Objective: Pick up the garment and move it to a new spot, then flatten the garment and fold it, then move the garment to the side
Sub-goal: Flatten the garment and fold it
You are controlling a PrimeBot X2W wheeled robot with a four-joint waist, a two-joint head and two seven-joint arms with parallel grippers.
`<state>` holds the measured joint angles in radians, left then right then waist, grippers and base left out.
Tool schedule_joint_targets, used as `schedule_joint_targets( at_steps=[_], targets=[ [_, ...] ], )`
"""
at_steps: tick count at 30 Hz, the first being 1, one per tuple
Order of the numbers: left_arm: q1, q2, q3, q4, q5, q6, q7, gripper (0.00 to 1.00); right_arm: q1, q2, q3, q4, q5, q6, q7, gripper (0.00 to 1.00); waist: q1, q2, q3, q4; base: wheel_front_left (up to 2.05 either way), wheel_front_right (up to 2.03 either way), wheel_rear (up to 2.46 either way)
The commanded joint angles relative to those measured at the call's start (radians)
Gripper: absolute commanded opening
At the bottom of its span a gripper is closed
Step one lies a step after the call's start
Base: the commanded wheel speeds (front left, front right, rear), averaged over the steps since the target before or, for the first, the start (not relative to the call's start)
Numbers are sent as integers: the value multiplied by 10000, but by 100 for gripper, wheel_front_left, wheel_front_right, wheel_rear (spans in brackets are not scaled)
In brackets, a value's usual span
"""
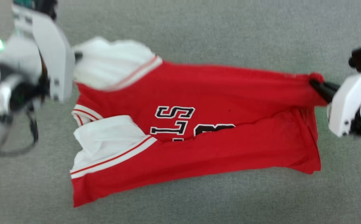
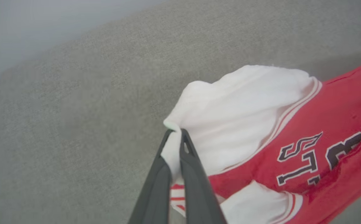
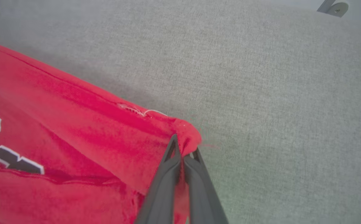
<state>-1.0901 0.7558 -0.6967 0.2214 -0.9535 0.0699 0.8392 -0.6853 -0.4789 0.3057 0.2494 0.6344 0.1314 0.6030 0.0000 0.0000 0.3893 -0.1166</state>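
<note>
The garment (image 1: 217,93) is a red T-shirt with white sleeves and black lettering, stretched sideways across the grey surface. My left gripper (image 2: 176,133) is shut on the edge of its far white sleeve (image 2: 236,105), with cloth pinched between the dark fingers. In the head view that sleeve (image 1: 112,62) lifts toward my pale left arm at the left edge. My right gripper (image 3: 184,146) is shut on the garment's far red hem corner (image 3: 186,132). From the head camera this corner (image 1: 315,77) is pulled taut toward the right gripper (image 1: 315,83). The near half of the shirt lies folded on the surface.
Grey fabric-like surface (image 1: 199,25) runs all around the shirt. A small grey fitting (image 3: 334,6) shows at the top right corner of the right wrist view.
</note>
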Motion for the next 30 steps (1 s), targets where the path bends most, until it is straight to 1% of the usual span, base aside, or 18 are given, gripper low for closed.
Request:
schedule_joint_targets(
  at_steps=[1,4,7,9,11,14,16,18,19,20,21,22,23,24,27,28,30],
  targets=[
    [689,347,71,-859,-160,407,55,0,519,-208,-72,-291,193,-17,66,0,0,0,-430,247,0,0,0],
    [1903,1032,99,-2433,-281,1169,74,0,1285,-374,-235,-736,356,-17,200,0,0,0,-650,330,0,0,0],
    [3100,1566,78,-3749,-450,1937,49,0,2023,-367,-439,-995,446,-17,347,0,0,0,-815,410,0,0,0],
    [3844,1777,90,-4366,-667,2341,-67,0,2470,-311,-614,-1087,457,-17,449,0,0,0,-884,451,0,0,0],
    [4494,1898,92,-4690,-850,2611,-261,0,2789,-233,-761,-1102,367,-17,497,0,0,0,-932,489,0,0,0],
    [5248,1893,52,-4746,-1066,2733,-639,0,3134,-53,-844,-1056,338,-17,630,0,0,0,-988,532,0,0,0],
    [5574,1788,-28,-4514,-1155,2616,-850,0,3215,58,-870,-974,287,-17,675,0,0,0,-1044,545,0,0,0],
    [5717,1575,-87,-4144,-1243,2390,-1070,0,3219,165,-829,-842,228,-17,736,0,0,0,-1112,563,0,0,0],
    [5760,1475,-113,-3934,-1292,2244,-1177,3,3175,254,-815,-785,237,-17,751,4,0,0,-1154,569,0,0,0],
    [5724,1381,-104,-3723,-1254,2088,-1350,23,3099,301,-801,-737,185,-17,694,29,0,0,-1199,572,0,0,0],
    [5669,1255,-73,-3504,-1221,1961,-1544,31,3040,318,-784,-671,128,-17,670,49,0,0,-1248,587,0,0,0],
    [5636,1123,-27,-3259,-1236,1827,-1751,50,3011,376,-742,-591,134,-17,697,100,0,0,-1301,592,0,0,0],
    [5629,1031,-5,-3054,-1232,1721,-1934,94,2994,422,-691,-563,196,-17,725,100,0,0,-1367,594,0,0,0],
    [5630,984,20,-2863,-1211,1650,-2076,100,2949,438,-707,-556,250,-17,705,100,0,0,-1426,596,0,0,0],
    [5750,833,109,-2524,-1286,1427,-2480,100,2914,408,-696,-507,342,-17,846,100,0,0,-1641,619,0,0,0],
    [5750,833,109,-2524,-1286,1427,-2480,100,2914,408,-696,-507,342,-17,846,100,0,0,-1641,619,0,0,0],
    [5918,803,226,-2437,-1345,1329,-2807,100,2914,361,-806,-556,411,-17,926,100,0,0,-1782,647,0,0,0]
  ],
)
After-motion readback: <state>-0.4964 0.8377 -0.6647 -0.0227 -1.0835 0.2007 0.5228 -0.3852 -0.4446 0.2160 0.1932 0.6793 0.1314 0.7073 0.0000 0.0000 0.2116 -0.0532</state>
